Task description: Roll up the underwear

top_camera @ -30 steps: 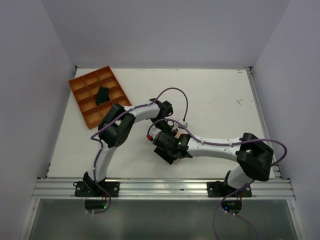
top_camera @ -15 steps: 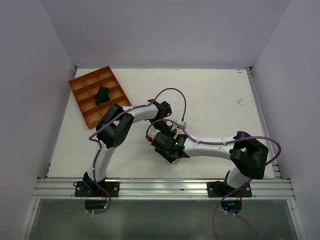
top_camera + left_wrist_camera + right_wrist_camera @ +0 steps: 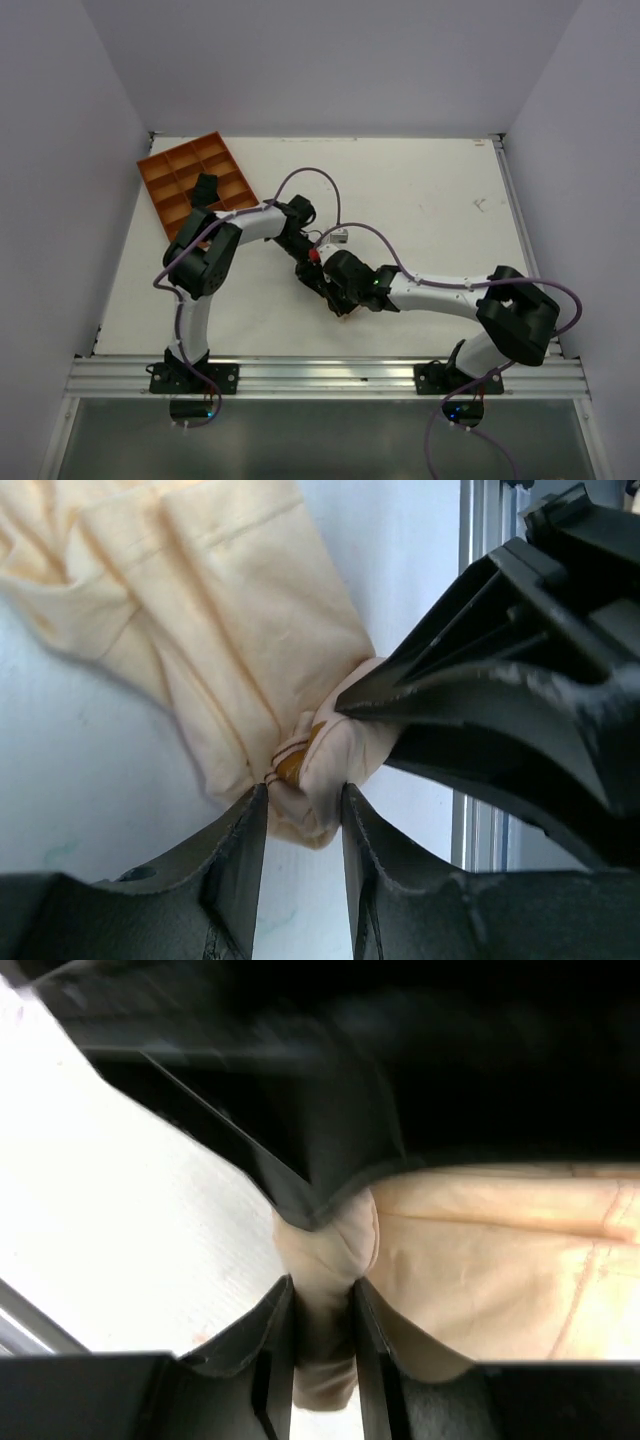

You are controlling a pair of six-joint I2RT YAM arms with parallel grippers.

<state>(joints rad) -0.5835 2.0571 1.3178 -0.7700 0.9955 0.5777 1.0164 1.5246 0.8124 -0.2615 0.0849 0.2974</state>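
Left wrist view: underwear [image 3: 220,610], pale peach and wrinkled, lies on the white counter [image 3: 80,780] and fills the upper left of the frame, narrowing to a bunched end at lower centre. Left pincer [image 3: 303,795] is letting go of that bunched end, and the fabric fills the narrow gap and touches both fingers. Right pincer [image 3: 365,725] comes in from the right, its tip pressed into the same bunch just above. Right wrist view: the right pincer's two fingers are closed tight on a twisted fold of the underwear, with the dark left pincer just above it and the rest of the fabric spreading to the right. Top external view: both arms meet mid-counter, slightly below centre, and the cloth is mostly hidden under them. Orange tray [image 3: 175,170] sits at upper left with a black bundle [image 3: 205,187] in one compartment.
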